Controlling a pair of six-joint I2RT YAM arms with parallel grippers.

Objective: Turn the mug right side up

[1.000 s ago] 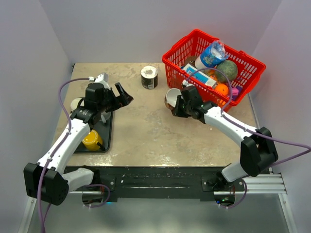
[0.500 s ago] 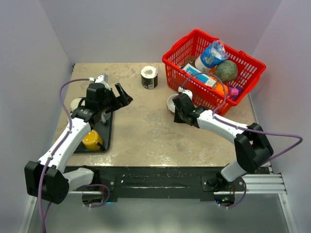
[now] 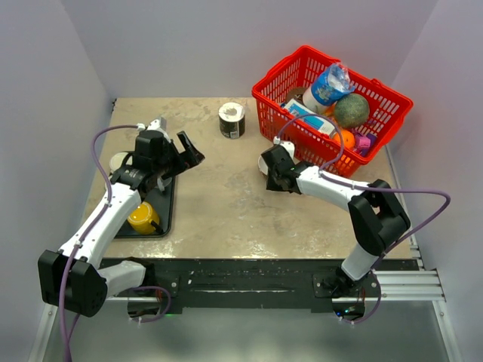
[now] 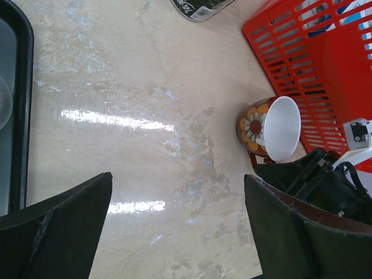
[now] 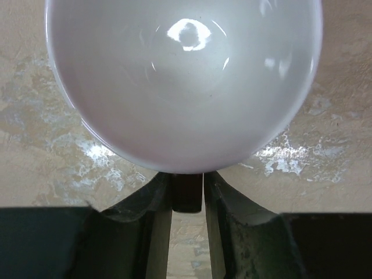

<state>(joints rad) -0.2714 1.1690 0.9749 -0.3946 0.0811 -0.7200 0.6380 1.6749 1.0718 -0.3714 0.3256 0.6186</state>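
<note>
I'm letting go of the mug (image 5: 183, 75) handle (image 5: 187, 190) with the right hand (image 5: 187, 200), risking it swivelling loose against the basket (image 4: 317, 64).

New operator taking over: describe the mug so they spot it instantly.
Find the red basket at the far right. Beside its near-left corner is the mug, being released by the right claw. Only it has orange flowers outside and a white inside.

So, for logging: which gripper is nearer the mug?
Right. The right gripper is letting go of the mug's handle; the left gripper hangs open well away, near the tray.
</note>
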